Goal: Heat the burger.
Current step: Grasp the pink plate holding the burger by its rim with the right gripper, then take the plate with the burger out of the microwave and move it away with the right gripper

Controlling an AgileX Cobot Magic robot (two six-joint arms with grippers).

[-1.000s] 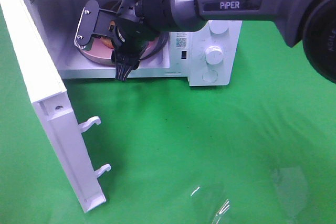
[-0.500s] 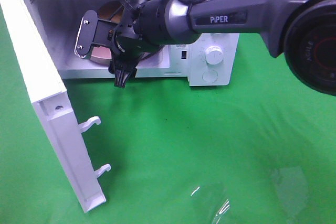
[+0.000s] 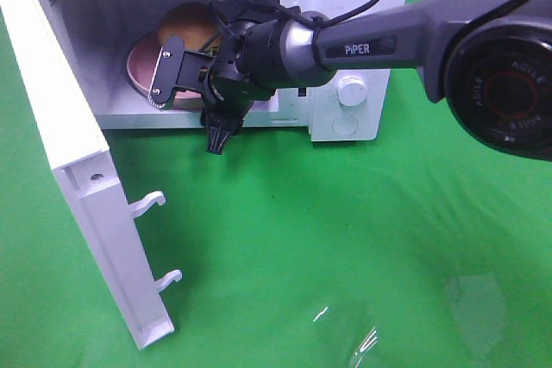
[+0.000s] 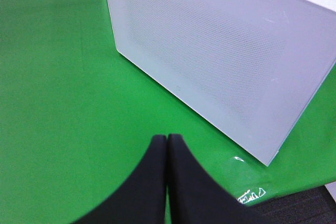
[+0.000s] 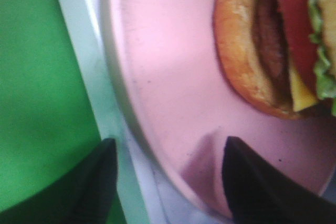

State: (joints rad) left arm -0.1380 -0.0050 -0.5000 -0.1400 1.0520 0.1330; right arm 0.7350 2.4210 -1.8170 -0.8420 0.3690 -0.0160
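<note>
While its door (image 3: 82, 187) hangs wide open, the microwave (image 3: 345, 58) stands on the green counter (image 3: 345, 239) with the pink plate (image 3: 138, 71) inside it. On the plate sits the burger (image 3: 185, 28). At the plate's near rim the right gripper (image 5: 168, 177) has its jaws spread, holding nothing. Beside the door's outer face, the left gripper (image 4: 167, 145) has its jaws pressed together, empty.

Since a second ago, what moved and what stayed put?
The right hand moved down inside the microwave, to the plate's near rim, so the burger and pink plate now show inside. Its jaws stand open around the plate's rim, gripping nothing. The door stayed swung open, and the plate with the burger stayed inside.
</note>
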